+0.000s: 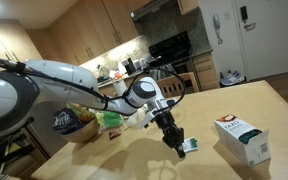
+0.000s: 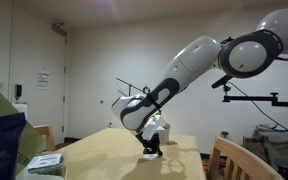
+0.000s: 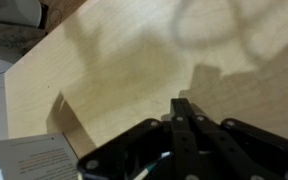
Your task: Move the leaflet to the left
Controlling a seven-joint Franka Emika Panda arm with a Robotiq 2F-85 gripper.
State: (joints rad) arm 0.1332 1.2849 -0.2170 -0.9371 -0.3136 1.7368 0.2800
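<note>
My gripper [image 1: 180, 140] hangs low over the wooden table [image 1: 134, 155] and also shows in an exterior view [image 2: 152, 150]. Its fingers [image 3: 179, 120] are pressed together. A small white and green leaflet [image 1: 189, 146] sits at the fingertips, and a thin white-green edge [image 3: 156, 162] shows between the fingers in the wrist view. I cannot tell whether the leaflet touches the table.
A bulky white and green carton box [image 1: 242, 138] stands close beside the gripper; it shows in both exterior views [image 2: 46, 163] and in the wrist view [image 3: 34, 158]. Snack bags [image 1: 84, 120] lie further along the table. A wooden chair [image 2: 234, 160] stands at the table's side.
</note>
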